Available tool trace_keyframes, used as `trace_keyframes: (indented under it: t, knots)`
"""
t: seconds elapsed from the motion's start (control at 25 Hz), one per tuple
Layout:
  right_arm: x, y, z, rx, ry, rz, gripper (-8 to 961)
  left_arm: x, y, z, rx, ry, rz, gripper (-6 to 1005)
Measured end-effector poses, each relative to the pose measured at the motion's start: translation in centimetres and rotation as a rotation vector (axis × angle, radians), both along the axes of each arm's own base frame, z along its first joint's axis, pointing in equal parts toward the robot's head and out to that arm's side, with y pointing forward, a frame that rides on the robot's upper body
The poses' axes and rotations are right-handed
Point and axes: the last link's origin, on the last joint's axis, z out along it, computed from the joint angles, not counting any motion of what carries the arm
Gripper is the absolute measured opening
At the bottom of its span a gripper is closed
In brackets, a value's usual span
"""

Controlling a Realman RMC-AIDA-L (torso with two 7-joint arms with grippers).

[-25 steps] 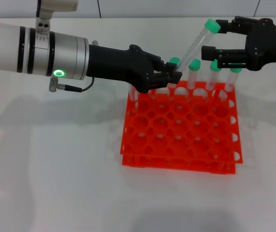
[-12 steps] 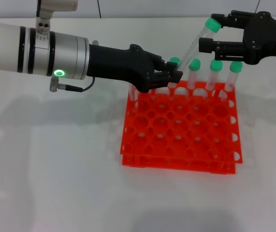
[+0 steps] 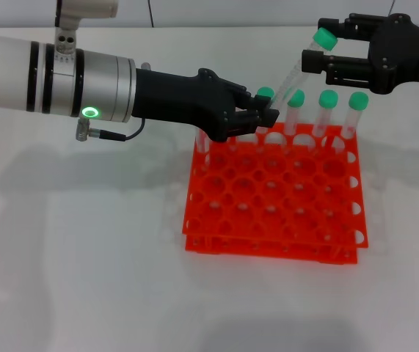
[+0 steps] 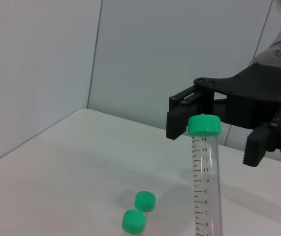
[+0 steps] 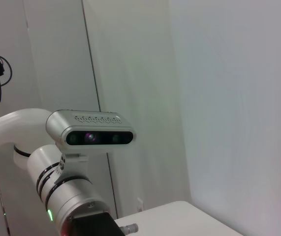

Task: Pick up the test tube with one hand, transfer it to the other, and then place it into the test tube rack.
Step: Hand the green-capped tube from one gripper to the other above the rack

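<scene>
Tube (image 3: 291, 77) base hidden, clenched in L gripper (image 3: 264, 117); R gripper (image 3: 313, 50) spread round cap.

My left arm (image 3: 48, 73) is a silver-white cylinder with black bands, a glowing green ring and a thin black cable, ending in black fingers (image 3: 249, 117); my right gripper (image 3: 326, 55) carries a white label.

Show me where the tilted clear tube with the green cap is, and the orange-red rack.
tilted clear tube with green cap (image 3: 325, 38), head view, on its cap.
orange-red plastic rack (image 3: 271, 253), head view, on its front edge.
</scene>
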Motion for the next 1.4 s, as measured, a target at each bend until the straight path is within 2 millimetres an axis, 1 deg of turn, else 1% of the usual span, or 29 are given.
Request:
trace_keyframes:
  t: [0.08,0.28,0.4,0.84,1.04,1.28,1.4]
  knots:
    - [0.05,0.01,-0.03,-0.001,0.001,-0.002,650,0.01,-0.01,0.00,-0.001,0.000,0.000,169]
    - [0.15,0.04,-0.10,-0.002,0.002,-0.008,627,0.01,-0.03,0.00,-0.002,-0.001,-0.001,168]
    - [0.22,0.04,-0.14,-0.004,0.003,-0.011,501,-0.07,-0.07,0.00,-0.002,-0.001,0.001,168]
    - [0.19,0.07,-0.27,-0.008,0.003,-0.011,400,-0.11,-0.21,-0.17,-0.010,0.007,-0.004,166]
    - [0.04,0.08,-0.38,-0.012,0.001,-0.006,374,-0.15,-0.23,-0.17,-0.010,0.007,-0.003,166]
    - [0.04,0.10,-0.40,-0.012,0.001,-0.007,291,-0.14,-0.23,-0.16,-0.010,0.006,-0.002,165]
    - [0.05,0.09,-0.43,-0.013,0.000,-0.007,291,-0.09,-0.23,-0.18,-0.010,0.003,-0.002,165]
